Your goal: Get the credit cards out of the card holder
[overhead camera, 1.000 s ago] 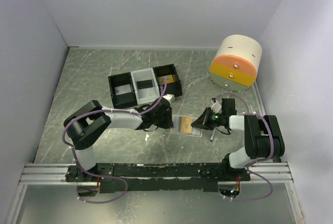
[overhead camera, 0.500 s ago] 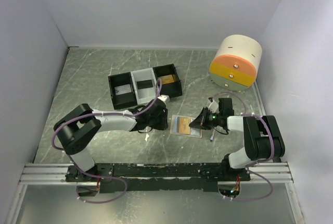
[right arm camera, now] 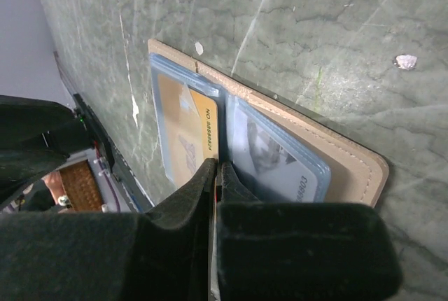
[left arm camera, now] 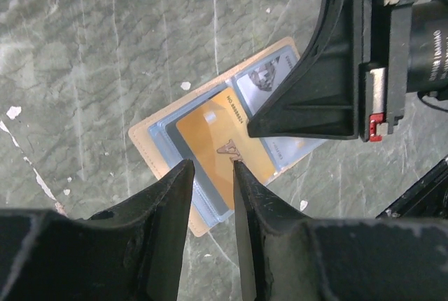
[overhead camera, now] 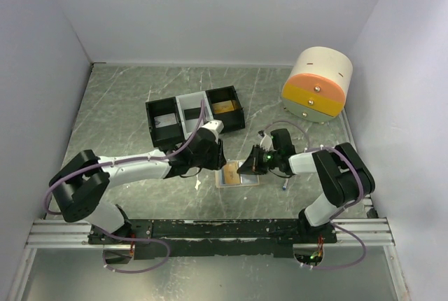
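On the table, near the tray, the left gripper hovers with jaws slightly apart, holding nothing. The right gripper, closed on the exposed edge of the orange card, presses its tip on the fold of the holder, which lies open (pale blue inside up) beneath both. An orange card pokes from one pocket.

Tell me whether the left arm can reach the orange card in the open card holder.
Probably yes: the left gripper hovers open beside the orange card, across from its exposed end. The shut right gripper pins the card holder at its fold, right at that end.
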Controlling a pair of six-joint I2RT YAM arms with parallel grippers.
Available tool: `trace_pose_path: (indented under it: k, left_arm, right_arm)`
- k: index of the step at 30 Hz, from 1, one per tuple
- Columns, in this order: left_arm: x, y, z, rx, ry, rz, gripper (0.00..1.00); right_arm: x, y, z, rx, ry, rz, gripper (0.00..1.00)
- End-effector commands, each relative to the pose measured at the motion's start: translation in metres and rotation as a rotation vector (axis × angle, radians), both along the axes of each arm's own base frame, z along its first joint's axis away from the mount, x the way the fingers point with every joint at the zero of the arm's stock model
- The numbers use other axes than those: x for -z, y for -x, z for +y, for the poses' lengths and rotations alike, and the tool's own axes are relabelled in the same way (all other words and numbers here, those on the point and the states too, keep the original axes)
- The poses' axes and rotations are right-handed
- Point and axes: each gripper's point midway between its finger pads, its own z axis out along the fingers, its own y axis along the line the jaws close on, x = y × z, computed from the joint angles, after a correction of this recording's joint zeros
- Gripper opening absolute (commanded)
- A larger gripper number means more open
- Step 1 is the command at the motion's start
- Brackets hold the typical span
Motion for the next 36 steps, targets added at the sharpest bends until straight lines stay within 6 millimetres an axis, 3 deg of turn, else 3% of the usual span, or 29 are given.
trace_pose_path:
  k: [1, 6, 11, 21, 29, 36]
  left_arm:
    - [0.01, 0.011, -0.003, 0.037, 0.027, 0.033, 0.41]
    - [0.027, 0.021, -0.017, 0.077, 0.071, 0.097, 0.4]
    - [0.02, 0.022, -0.035, 0.125, 0.129, 0.087, 0.41]
    - [0.028, 0.019, -0.057, 0.181, 0.122, 0.081, 0.41]
    - [0.051, 0.004, -0.055, 0.134, 0.025, 0.081, 0.35]
    - [0.069, 0.012, -0.034, 0.096, -0.057, 0.111, 0.3]
  right_arm:
    - [0.007, -0.011, -0.002, 0.053, 0.049, -0.003, 0.0]
    - [0.005, -0.019, -0.019, 0.086, 0.097, -0.026, 0.0]
    - [0.004, -0.018, -0.034, 0.105, 0.057, -0.002, 0.0]
    - [0.006, -0.012, -0.03, 0.1, 0.011, 0.024, 0.0]
    - [0.006, -0.014, -0.034, 0.112, 0.036, 0.015, 0.0]
    - [-0.001, -0.012, -0.029, 0.119, -0.016, 0.016, 0.0]
